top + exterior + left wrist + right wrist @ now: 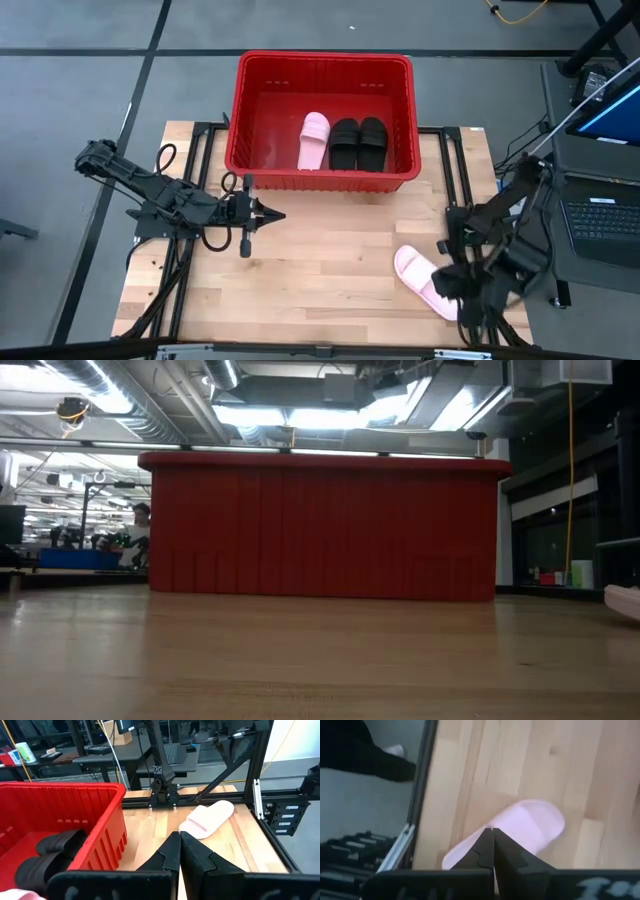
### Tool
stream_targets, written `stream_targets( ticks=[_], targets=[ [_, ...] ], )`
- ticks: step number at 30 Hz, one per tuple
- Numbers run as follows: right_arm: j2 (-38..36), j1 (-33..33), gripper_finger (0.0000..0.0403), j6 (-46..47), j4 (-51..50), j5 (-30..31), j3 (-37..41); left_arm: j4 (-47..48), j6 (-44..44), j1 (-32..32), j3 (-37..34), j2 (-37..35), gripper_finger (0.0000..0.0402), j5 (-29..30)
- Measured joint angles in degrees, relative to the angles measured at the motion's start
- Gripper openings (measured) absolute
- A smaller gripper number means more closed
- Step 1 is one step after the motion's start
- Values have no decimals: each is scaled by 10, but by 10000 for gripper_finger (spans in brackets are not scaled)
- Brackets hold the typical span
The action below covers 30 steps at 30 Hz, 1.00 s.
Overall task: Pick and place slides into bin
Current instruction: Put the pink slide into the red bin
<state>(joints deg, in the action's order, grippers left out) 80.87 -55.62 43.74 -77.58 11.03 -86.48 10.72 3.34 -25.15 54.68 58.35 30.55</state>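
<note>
The red bin (325,70) stands at the table's far middle and also shows in the low view (320,525). Inside it a pale pink slide (314,140) and two black slides (358,143) lie side by side on its floor. The other pink slide (420,280) lies flat on the table at the near right, and also shows in the left wrist view (207,817). My right gripper (492,831) is shut over this slide (530,827). My left gripper (278,215) is shut and empty, left of the table's middle, pointing right. My right gripper's shut fingers stand over the pink slide's end (470,850) nearer the table's right edge, coming from above. They do not touch it. The slide lies flat on the table.
Black frame rails (455,170) run along the table's left and right sides. The right arm's base (162,790) stands at the right edge. A laptop (605,225) sits on a stand beyond the table's right edge. Bare wood (330,260) lies between the two grippers.
</note>
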Motion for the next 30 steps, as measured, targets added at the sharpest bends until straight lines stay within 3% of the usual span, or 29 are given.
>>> stream_targets(
  ticks=[11,21,30],
  targets=[
    [31,-92,8,198,-29,42,6,20,0,0,0,0,5,0],
    [31,-92,14,204,-30,40,90,20,4,0,0,0,4,0],
    [31,-92,104,203,17,34,175,20,4,0,0,0,2,0]
  ],
)
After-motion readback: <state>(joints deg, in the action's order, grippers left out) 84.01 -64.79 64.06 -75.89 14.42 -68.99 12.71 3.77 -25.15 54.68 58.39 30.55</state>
